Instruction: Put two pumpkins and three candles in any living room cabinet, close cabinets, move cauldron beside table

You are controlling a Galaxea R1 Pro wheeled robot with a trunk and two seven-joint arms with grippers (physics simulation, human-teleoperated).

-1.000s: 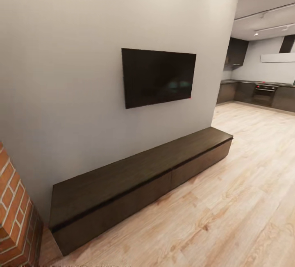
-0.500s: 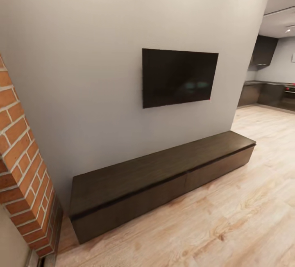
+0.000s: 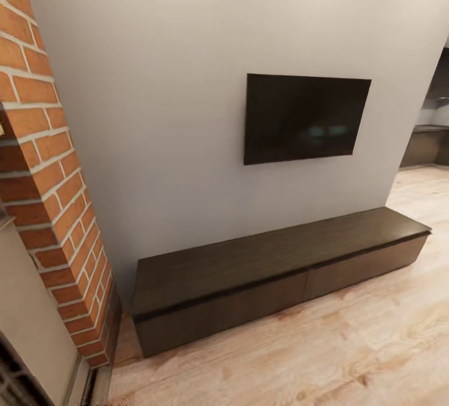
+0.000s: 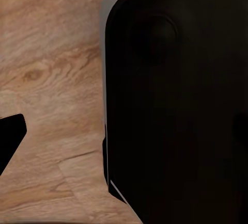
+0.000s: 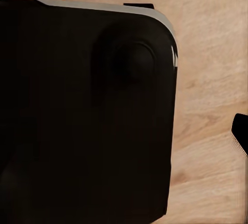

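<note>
Cabinet (image 3: 274,275) sits low on the wood floor (image 3: 349,356), flat against the grey wall (image 3: 174,113) under the wall TV (image 3: 305,118), with a brick column (image 3: 50,194) just beside its left end. Both drawer fronts look flush and shut, 2 wide panels, no handles. Judgement: rigid and heavy, won't budge; the only purchase is the dark gap under the top edge, so hook there and pull straight out. Fronts look smooth, so expect slip. Pumpkins, candles and cauldron aren't near it. Both wrist views give a dark robot panel (image 4: 175,105) over floor; can't tell the state of either arm's jaws.
</note>
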